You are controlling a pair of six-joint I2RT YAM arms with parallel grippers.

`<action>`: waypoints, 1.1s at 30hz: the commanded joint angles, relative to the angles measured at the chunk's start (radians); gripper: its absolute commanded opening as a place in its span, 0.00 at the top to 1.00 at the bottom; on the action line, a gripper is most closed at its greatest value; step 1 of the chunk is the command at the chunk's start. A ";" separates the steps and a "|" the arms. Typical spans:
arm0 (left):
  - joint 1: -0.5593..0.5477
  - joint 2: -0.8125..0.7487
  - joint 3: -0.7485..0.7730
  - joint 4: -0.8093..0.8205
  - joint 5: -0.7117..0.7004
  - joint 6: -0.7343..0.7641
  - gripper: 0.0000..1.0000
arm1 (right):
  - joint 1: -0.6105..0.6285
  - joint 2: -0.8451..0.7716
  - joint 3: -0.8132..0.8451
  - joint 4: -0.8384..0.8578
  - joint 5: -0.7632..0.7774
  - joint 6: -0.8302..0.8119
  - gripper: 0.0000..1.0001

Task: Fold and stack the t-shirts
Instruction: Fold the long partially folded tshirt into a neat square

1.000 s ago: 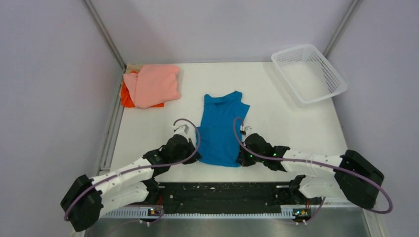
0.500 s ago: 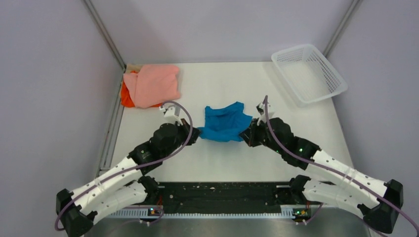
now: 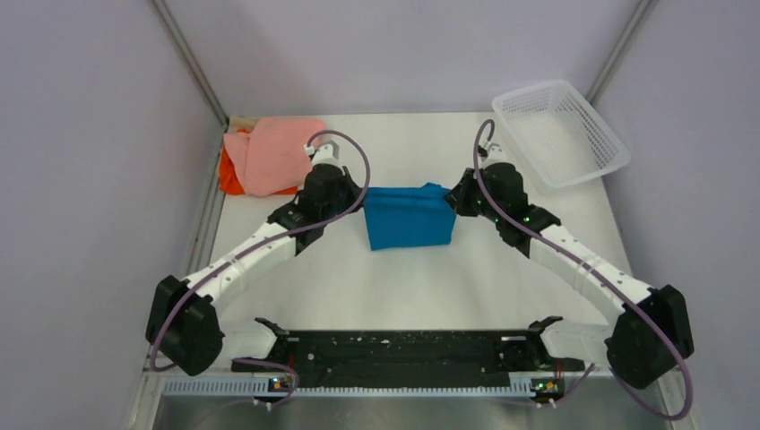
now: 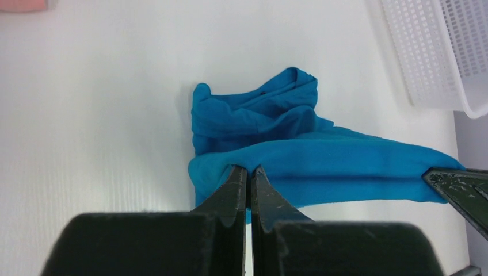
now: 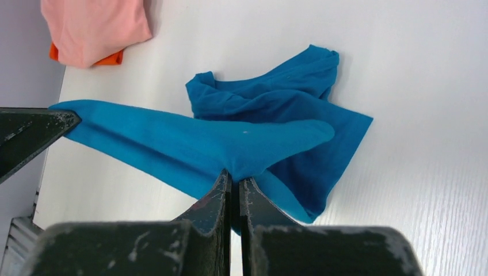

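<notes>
The bright blue t-shirt (image 3: 409, 216) lies mid-table, folded over on itself. My left gripper (image 3: 361, 203) is shut on its left hem corner and my right gripper (image 3: 453, 204) is shut on its right hem corner; the hem is stretched taut between them above the collar end. In the left wrist view the left gripper (image 4: 249, 170) pinches blue cloth (image 4: 322, 155); in the right wrist view the right gripper (image 5: 235, 179) does the same with the shirt (image 5: 230, 138). The salmon-pink t-shirt (image 3: 273, 152) lies folded on the orange t-shirt (image 3: 230, 179) at the back left.
A white mesh basket (image 3: 558, 131) stands at the table's back right, also in the left wrist view (image 4: 437, 52). The pink and orange shirts show in the right wrist view's top left (image 5: 95, 26). Grey walls enclose the table on three sides.
Both grippers have carried the blue shirt's hem from the near edge away toward the collar, folding the shirt in half. Both arms are stretched further out.
</notes>
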 commanded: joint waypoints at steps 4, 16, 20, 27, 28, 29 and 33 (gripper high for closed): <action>0.102 0.202 0.162 0.011 0.039 0.058 1.00 | -0.097 0.184 0.097 0.097 -0.095 -0.029 1.00; 0.192 0.464 0.352 -0.050 0.146 0.056 1.00 | -0.200 0.364 0.131 0.190 -0.191 0.000 1.00; 0.233 0.590 0.458 -0.064 0.246 0.041 0.89 | -0.239 0.508 0.204 0.236 -0.253 0.008 0.97; 0.293 0.737 0.623 -0.059 0.333 0.047 0.47 | -0.275 0.721 0.420 0.254 -0.270 0.000 0.52; 0.296 0.747 0.651 -0.077 0.343 0.050 0.45 | -0.276 0.736 0.457 0.233 -0.275 -0.016 0.42; 0.298 0.748 0.668 -0.093 0.349 0.057 0.43 | -0.275 0.738 0.479 0.212 -0.273 -0.021 0.33; 0.293 0.677 0.619 -0.061 0.414 0.066 0.08 | -0.275 0.670 0.434 0.200 -0.248 -0.036 0.09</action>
